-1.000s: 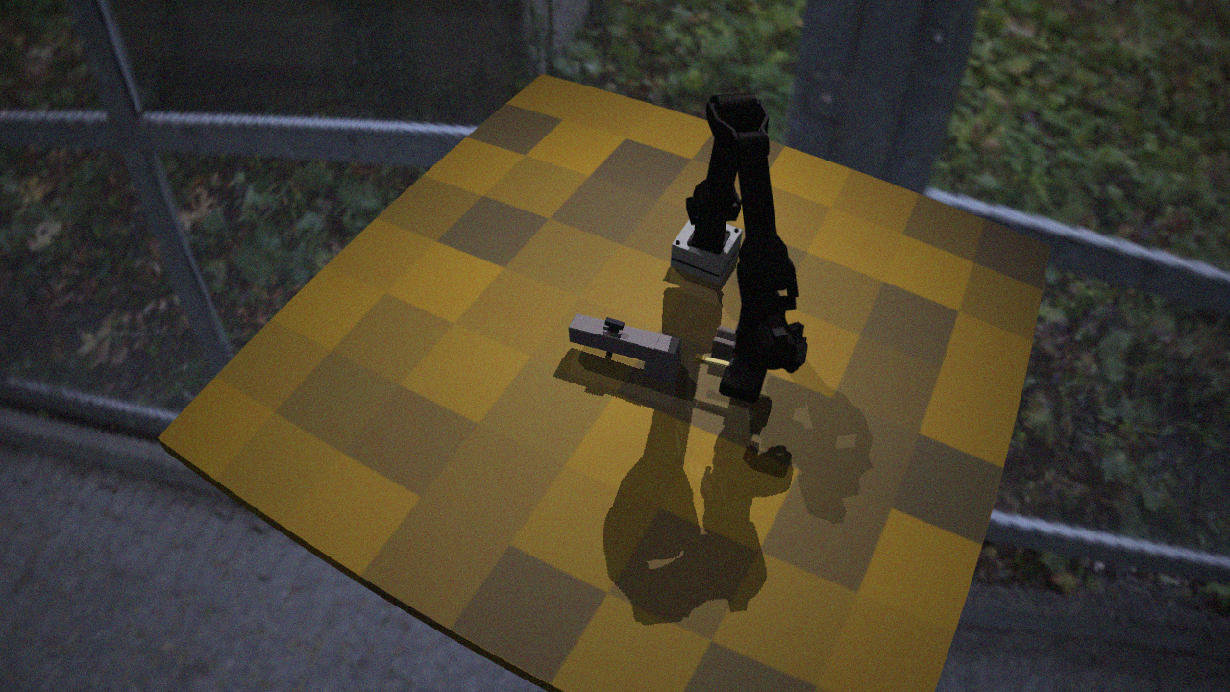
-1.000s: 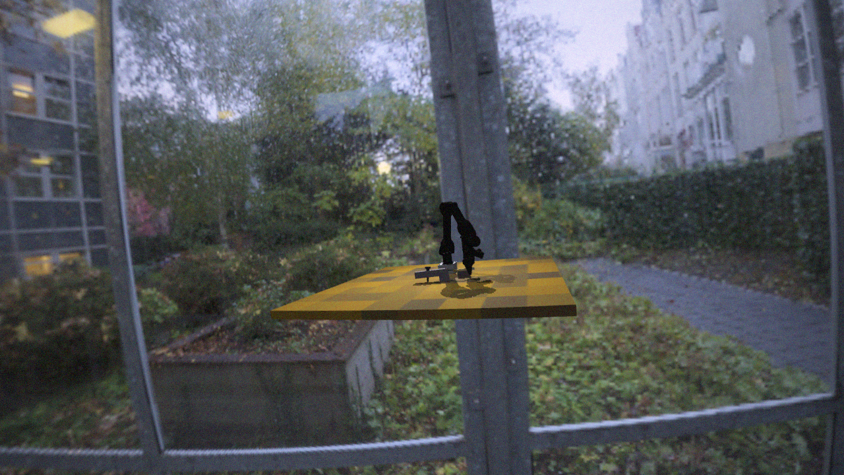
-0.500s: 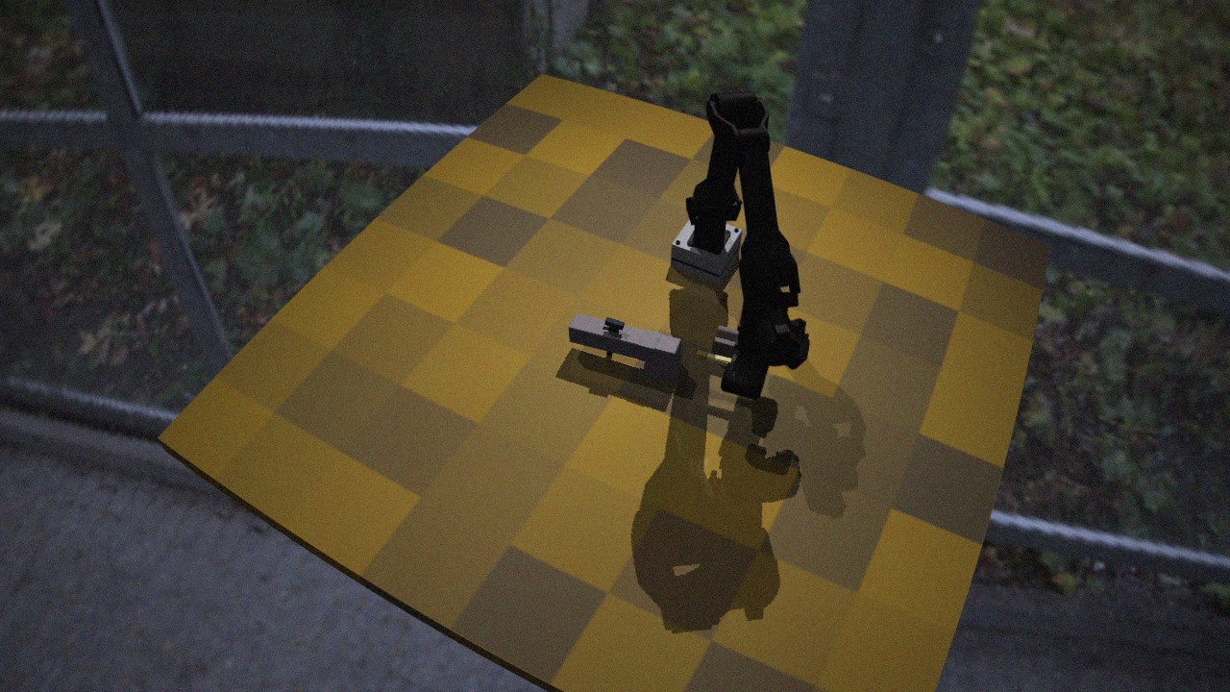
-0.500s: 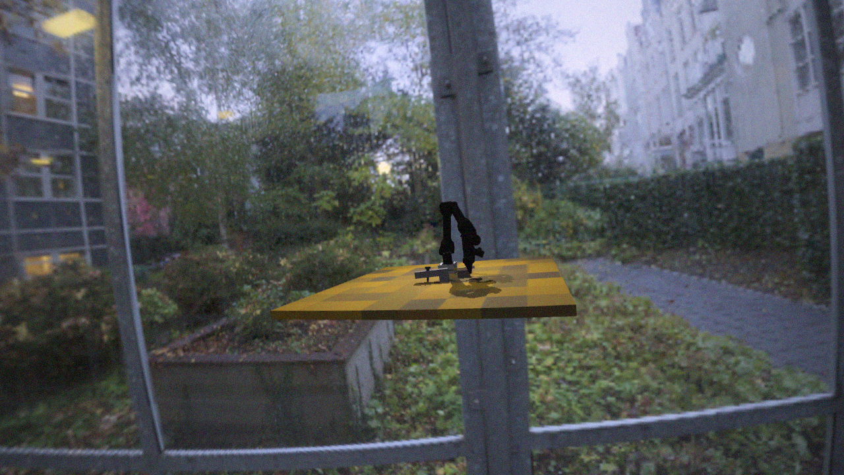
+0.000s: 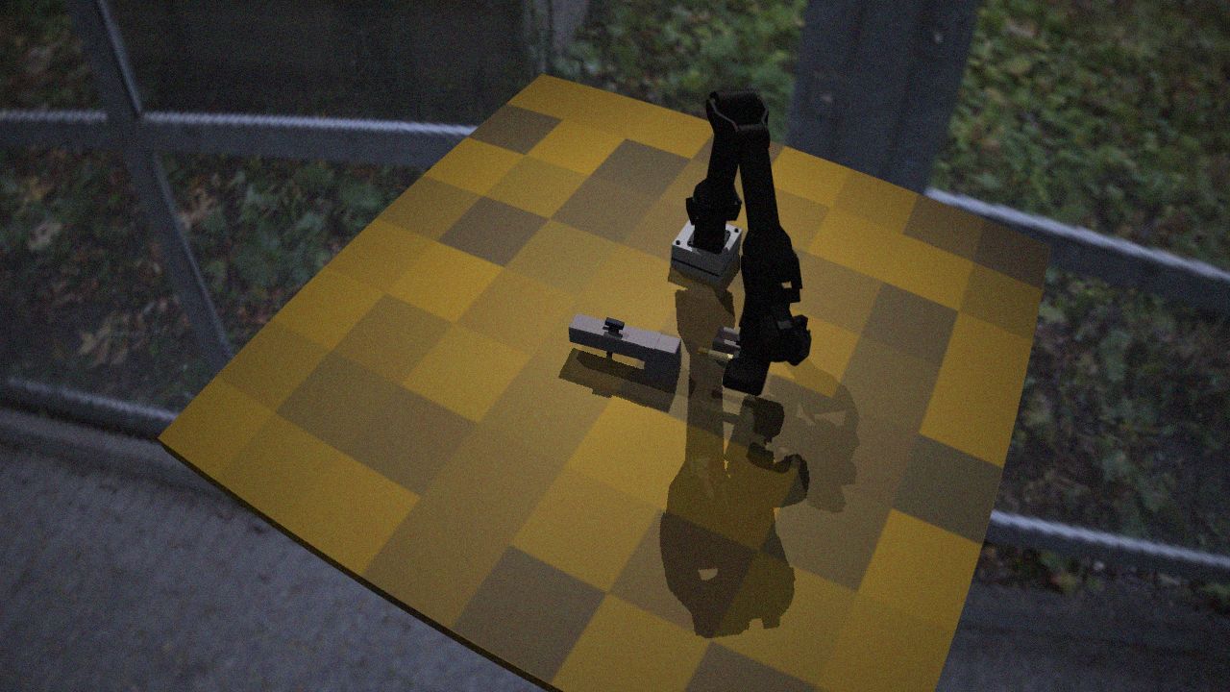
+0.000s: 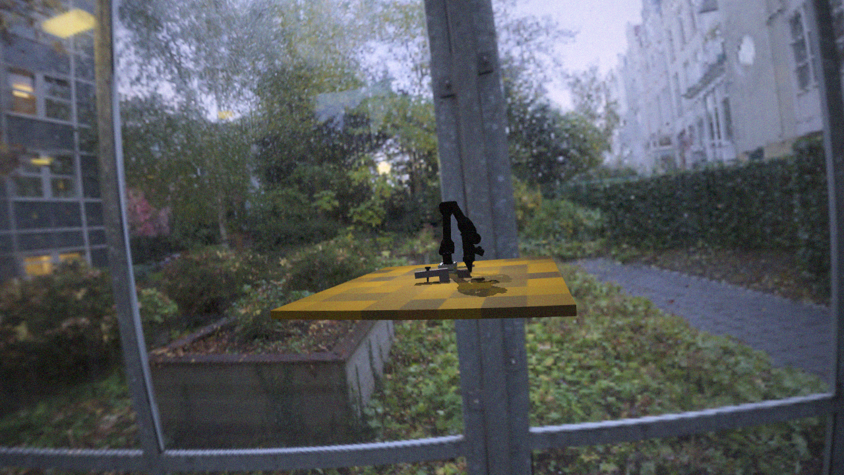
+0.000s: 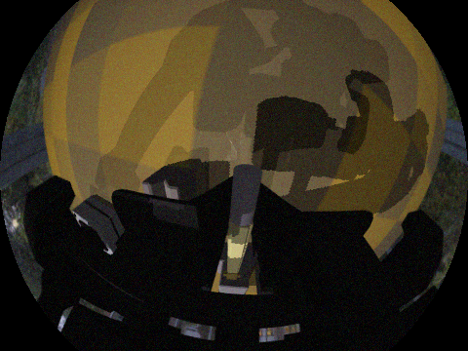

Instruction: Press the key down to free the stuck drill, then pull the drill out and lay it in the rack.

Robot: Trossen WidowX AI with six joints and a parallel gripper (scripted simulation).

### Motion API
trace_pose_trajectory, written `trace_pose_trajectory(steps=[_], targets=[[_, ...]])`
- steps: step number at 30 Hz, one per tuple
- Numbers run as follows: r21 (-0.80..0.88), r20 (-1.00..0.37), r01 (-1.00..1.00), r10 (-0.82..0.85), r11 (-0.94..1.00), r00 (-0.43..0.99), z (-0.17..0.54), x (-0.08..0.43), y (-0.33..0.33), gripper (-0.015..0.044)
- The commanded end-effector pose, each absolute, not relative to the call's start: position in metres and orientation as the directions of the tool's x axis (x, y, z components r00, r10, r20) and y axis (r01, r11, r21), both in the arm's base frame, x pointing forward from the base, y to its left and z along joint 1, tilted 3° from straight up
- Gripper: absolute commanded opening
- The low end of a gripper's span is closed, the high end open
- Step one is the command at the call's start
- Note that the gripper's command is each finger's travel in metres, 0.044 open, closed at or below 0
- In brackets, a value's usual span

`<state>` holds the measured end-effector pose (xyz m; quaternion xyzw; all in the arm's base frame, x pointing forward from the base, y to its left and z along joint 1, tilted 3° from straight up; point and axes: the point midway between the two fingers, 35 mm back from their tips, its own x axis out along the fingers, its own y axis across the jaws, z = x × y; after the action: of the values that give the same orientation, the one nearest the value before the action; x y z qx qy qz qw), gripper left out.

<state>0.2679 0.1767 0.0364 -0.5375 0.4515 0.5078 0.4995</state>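
Observation:
A grey fixture [image 5: 651,340] [image 6: 444,276] stands on the table, its raised beam pointing left. The dark key [image 5: 613,324] [image 6: 427,270] stands upright through the beam, its head just above the top. My gripper [image 5: 744,382] [image 6: 469,270] [image 7: 243,182] is right of the fixture, pointing down and shut on the drill. The slim drill [image 5: 706,351] [image 7: 246,190] has a grey part and a brass-coloured part. It is clear of the fixture, raised above the table. The small grey rack [image 5: 726,334] shows partly behind the gripper; the rest is hidden.
The arm's light grey base [image 5: 706,253] [image 7: 99,214] stands behind the fixture and gripper. The checkered yellow and brown table [image 5: 481,370] [image 6: 354,301] carries everything. The arm's shadows fall across its front part.

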Motion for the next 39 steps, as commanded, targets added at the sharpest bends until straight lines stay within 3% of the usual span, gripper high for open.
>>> trace_pose_trajectory(steps=[1, 39], targets=[[-0.085, -0.996, -0.992, 0.019, -0.088, 0.084, 0.040, 0.268, 0.176, 0.0000], [-0.085, -0.996, -0.992, 0.019, -0.088, 0.084, 0.058, 0.267, 0.176, 0.0000]])
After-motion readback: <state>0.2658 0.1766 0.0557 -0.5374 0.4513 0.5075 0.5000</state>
